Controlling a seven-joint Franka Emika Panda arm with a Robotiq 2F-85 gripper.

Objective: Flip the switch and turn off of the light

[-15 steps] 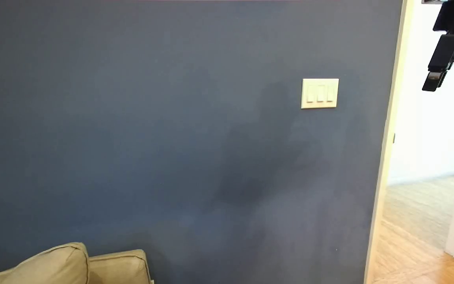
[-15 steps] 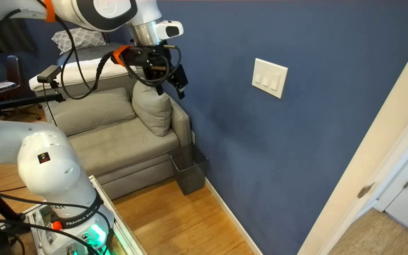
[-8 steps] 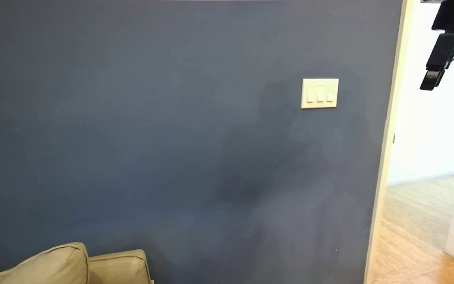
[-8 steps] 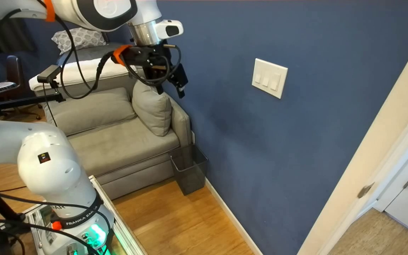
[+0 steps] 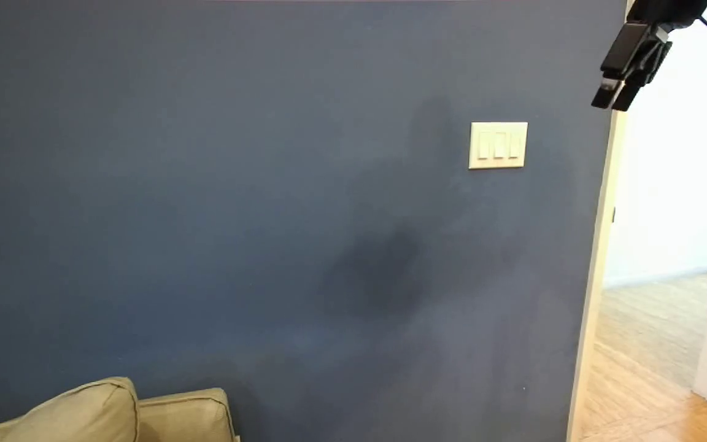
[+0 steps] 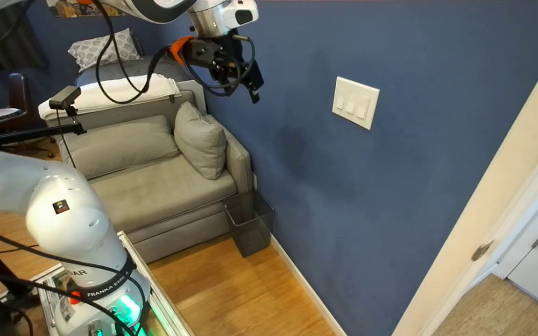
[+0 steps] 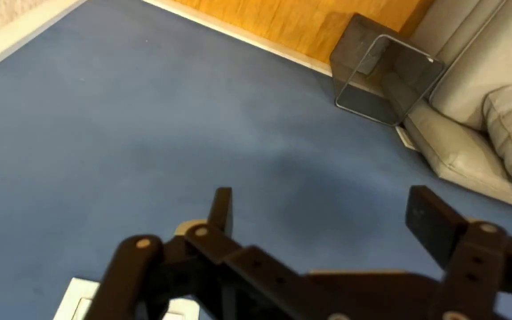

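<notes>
The switch (image 5: 498, 145) is a small cream-white plate with three toggles on the blue wall. It also shows in an exterior view (image 6: 356, 103), left of the door frame. In the wrist view part of the switch (image 7: 181, 307) shows at the bottom left, and the gripper's left finger linkage hides much of it. My black gripper (image 7: 321, 193) is open and empty, with its fingers wide apart. In an exterior view the gripper (image 6: 243, 94) hangs in the air to the left of the switch, apart from it. The gripper also shows at the top right of an exterior view (image 5: 612, 101).
The blue wall (image 6: 325, 224) runs from the sofa (image 6: 166, 186) to the door frame (image 6: 479, 200). A dark see-through bin (image 6: 250, 228) stands on the floor between sofa and wall. Black cables (image 6: 152, 70) loop beside the arm. A camera on a stand (image 6: 65, 97) is behind.
My gripper has moved up and rightward in one exterior view, and up and leftward in the other. Its shadow on the wall has shifted. The switch looks the same.
</notes>
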